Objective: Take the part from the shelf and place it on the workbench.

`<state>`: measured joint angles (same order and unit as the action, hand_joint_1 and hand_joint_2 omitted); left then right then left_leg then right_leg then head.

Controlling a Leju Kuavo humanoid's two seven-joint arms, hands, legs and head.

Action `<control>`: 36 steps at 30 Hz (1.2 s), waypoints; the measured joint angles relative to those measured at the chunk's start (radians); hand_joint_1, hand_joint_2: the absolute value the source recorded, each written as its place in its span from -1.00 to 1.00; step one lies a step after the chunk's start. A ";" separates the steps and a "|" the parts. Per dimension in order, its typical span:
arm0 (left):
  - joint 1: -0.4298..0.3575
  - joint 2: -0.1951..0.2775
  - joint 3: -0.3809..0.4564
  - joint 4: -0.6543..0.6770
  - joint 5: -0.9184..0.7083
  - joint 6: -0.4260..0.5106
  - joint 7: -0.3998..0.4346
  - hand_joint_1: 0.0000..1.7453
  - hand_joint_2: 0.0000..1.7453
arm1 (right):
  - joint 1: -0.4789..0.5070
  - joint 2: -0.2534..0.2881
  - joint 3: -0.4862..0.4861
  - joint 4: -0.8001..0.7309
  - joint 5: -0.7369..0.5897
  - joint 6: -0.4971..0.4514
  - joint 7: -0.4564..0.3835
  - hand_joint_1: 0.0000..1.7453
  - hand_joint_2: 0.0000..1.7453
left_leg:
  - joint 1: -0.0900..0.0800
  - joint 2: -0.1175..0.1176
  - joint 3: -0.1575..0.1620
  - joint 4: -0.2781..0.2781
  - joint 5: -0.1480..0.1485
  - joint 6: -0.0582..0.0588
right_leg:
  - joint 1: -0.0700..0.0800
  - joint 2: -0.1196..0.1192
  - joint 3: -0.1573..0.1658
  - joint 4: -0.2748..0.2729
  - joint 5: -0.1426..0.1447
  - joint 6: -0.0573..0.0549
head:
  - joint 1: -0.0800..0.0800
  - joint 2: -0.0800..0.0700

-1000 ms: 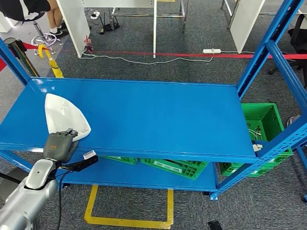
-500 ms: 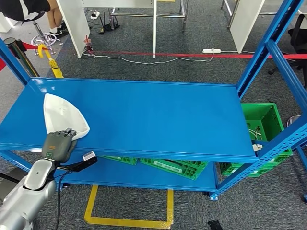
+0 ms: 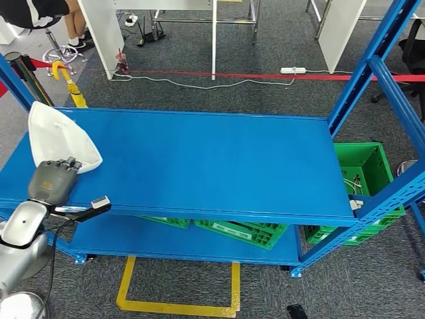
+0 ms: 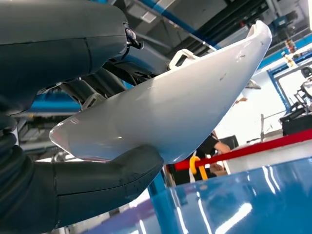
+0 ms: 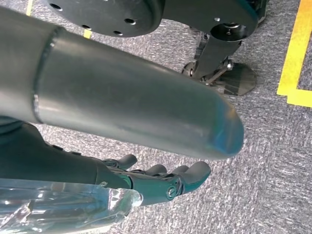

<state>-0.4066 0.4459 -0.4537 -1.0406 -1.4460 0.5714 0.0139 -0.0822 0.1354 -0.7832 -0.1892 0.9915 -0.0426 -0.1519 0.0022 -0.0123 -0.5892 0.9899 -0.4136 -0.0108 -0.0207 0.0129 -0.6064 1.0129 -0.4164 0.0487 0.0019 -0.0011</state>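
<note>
The part (image 3: 56, 136) is a white curved shell, wide at one end and tapering at the other. My left hand (image 3: 50, 181) holds it by its near edge at the left end of the blue shelf (image 3: 210, 159). In the left wrist view the part (image 4: 165, 112) hangs clear above the glossy shelf top, pinched between the thick thumb (image 4: 107, 183) below and dark fingers (image 4: 66, 41) on its other side. My right hand (image 5: 162, 183) hangs low over grey carpet, its fingers apart and holding nothing.
Green crates (image 3: 240, 229) sit on the lower shelf level and another green crate (image 3: 366, 173) stands at the right. Blue uprights (image 3: 370, 60) rise at the right end. A yellow floor marking (image 3: 175, 307) lies in front. A person (image 3: 30, 10) sits far left.
My left hand has moved left and slightly away along the shelf's left end, carrying the white part with it; the part now sits further left and higher.
</note>
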 joint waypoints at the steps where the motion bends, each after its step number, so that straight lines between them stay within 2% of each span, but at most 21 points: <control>1: -0.004 0.008 -0.002 -0.008 -0.001 -0.006 0.000 1.00 1.00 | 0.000 0.000 0.000 0.000 -0.002 0.000 -0.002 -1.00 -1.00 | 0.000 0.000 0.000 0.000 0.000 0.000 | 0.000 0.000 0.000 0.000 0.000 0.000 | 0.000 0.000; 8: -0.034 0.051 -0.020 -0.058 -0.008 -0.040 0.000 1.00 1.00 | 0.000 0.000 0.000 0.000 -0.007 -0.003 -0.009 -1.00 -1.00 | -0.002 0.000 0.000 0.000 0.000 0.000 | -0.001 0.000 0.000 0.000 0.000 0.000 | 0.000 0.000; 15: -0.041 0.062 -0.033 -0.072 -0.009 -0.039 0.000 1.00 1.00 | 0.000 0.000 0.000 0.000 -0.008 -0.004 -0.009 -1.00 -1.00 | -0.007 0.000 0.000 0.001 -0.002 0.003 | -0.007 0.000 0.001 -0.002 0.002 0.004 | 0.000 0.000; 18: -0.042 0.062 -0.035 -0.072 -0.008 -0.039 0.000 1.00 1.00 | 0.000 0.000 0.000 0.000 -0.007 -0.004 -0.009 -1.00 -1.00 | -0.011 0.000 -0.001 0.002 -0.002 0.009 | -0.011 0.000 0.002 -0.006 0.005 0.011 | 0.000 0.000; 21: -0.046 0.061 -0.042 -0.072 -0.006 -0.036 0.000 1.00 1.00 | 0.000 0.001 0.000 0.000 -0.007 -0.003 -0.009 -1.00 -1.00 | -0.009 0.002 0.000 -0.004 0.009 0.022 | -0.012 0.000 -0.002 -0.002 0.001 0.020 | 0.000 0.000; 22: -0.047 0.060 -0.045 -0.072 -0.006 -0.034 0.000 1.00 1.00 | -0.001 0.001 0.000 0.000 -0.008 -0.003 -0.009 -1.00 -1.00 | -0.007 0.004 0.000 -0.008 0.012 0.026 | -0.011 -0.002 -0.014 0.023 -0.019 0.020 | 0.001 0.000; 23: -0.047 0.059 -0.048 -0.072 -0.006 -0.032 0.000 1.00 1.00 | -0.001 0.001 0.000 0.000 -0.008 -0.002 -0.010 -1.00 -1.00 | -0.006 0.006 0.001 -0.011 0.015 0.030 | -0.010 -0.003 -0.035 0.069 -0.050 0.018 | 0.001 0.000; 25: -0.046 0.055 -0.054 -0.072 -0.006 -0.029 0.000 1.00 1.00 | -0.001 0.001 0.000 0.000 -0.010 -0.001 -0.012 -1.00 -1.00 | -0.007 0.008 -0.002 -0.011 0.017 0.033 | -0.005 -0.005 -0.092 0.211 -0.123 0.014 | 0.001 0.000; 26: -0.045 0.053 -0.057 -0.072 -0.006 -0.028 0.000 1.00 1.00 | -0.001 0.001 0.000 0.000 -0.012 -0.001 -0.013 -1.00 -1.00 | -0.009 0.008 -0.004 -0.011 0.018 0.033 | -0.003 -0.005 -0.115 0.269 -0.145 0.012 | 0.001 0.000; 27: -0.045 0.051 -0.061 -0.072 -0.006 -0.027 0.000 1.00 1.00 | -0.001 0.001 0.000 0.000 -0.012 -0.001 -0.014 -1.00 -1.00 | -0.011 0.009 -0.006 -0.011 0.019 0.033 | 0.000 -0.005 -0.122 0.295 -0.148 0.008 | 0.001 0.000; 28: -0.044 0.048 -0.064 -0.072 -0.006 -0.027 0.000 1.00 1.00 | -0.001 0.001 0.000 0.000 -0.013 -0.002 -0.014 -1.00 -1.00 | -0.012 0.009 -0.008 -0.010 0.021 0.032 | 0.002 -0.005 -0.109 0.278 -0.132 0.004 | 0.001 0.000; 30: -0.044 0.045 -0.069 -0.072 -0.006 -0.027 0.000 1.00 1.00 | -0.002 0.001 0.000 0.000 -0.014 -0.004 -0.015 -1.00 -1.00 | -0.013 0.008 -0.009 -0.009 0.024 0.028 | 0.007 -0.005 -0.033 0.148 -0.078 -0.007 | 0.001 0.000; 31: -0.045 0.044 -0.069 -0.072 -0.006 -0.027 0.000 1.00 1.00 | -0.004 0.001 0.000 -0.001 -0.015 -0.004 -0.015 -1.00 -1.00 | -0.014 0.008 -0.011 -0.008 0.026 0.025 | 0.009 -0.005 0.007 0.083 -0.058 -0.012 | 0.000 0.000; 32: -0.046 0.043 -0.070 -0.072 -0.005 -0.027 0.000 1.00 1.00 | -0.005 0.001 0.000 -0.001 -0.015 -0.004 -0.015 -1.00 -1.00 | -0.014 0.008 -0.013 -0.007 0.029 0.020 | 0.012 -0.005 0.033 0.039 -0.049 -0.015 | 0.000 0.000; 33: -0.046 0.043 -0.071 -0.072 -0.005 -0.027 0.000 1.00 1.00 | -0.006 0.001 0.000 -0.002 -0.016 -0.005 -0.015 -1.00 -1.00 | -0.014 0.008 -0.015 -0.006 0.033 0.013 | 0.014 -0.004 0.044 0.018 -0.047 -0.018 | 0.000 0.000; 34: -0.047 0.042 -0.073 -0.072 -0.004 -0.027 0.000 1.00 1.00 | -0.006 0.001 0.000 -0.002 -0.016 -0.005 -0.015 -1.00 -1.00 | -0.014 0.008 -0.017 -0.007 0.037 0.006 | 0.016 -0.003 0.044 0.018 -0.044 -0.021 | -0.001 0.000; 36: -0.047 0.043 -0.075 -0.072 -0.002 -0.027 -0.001 1.00 1.00 | -0.005 0.002 0.000 -0.002 -0.017 -0.005 -0.013 -1.00 -1.00 | -0.012 0.007 -0.023 -0.005 0.038 -0.008 | 0.014 -0.003 0.035 0.014 -0.035 -0.032 | -0.001 0.000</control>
<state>-0.4540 0.4886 -0.5283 -1.1128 -1.4478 0.5445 0.0131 -0.0875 0.1378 -0.7834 -0.1908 0.9746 -0.0473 -0.1648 -0.0100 -0.0052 -0.6122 0.9846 -0.3755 -0.0192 -0.0066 0.0099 -0.5709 1.0265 -0.4510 0.0164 0.0007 -0.0011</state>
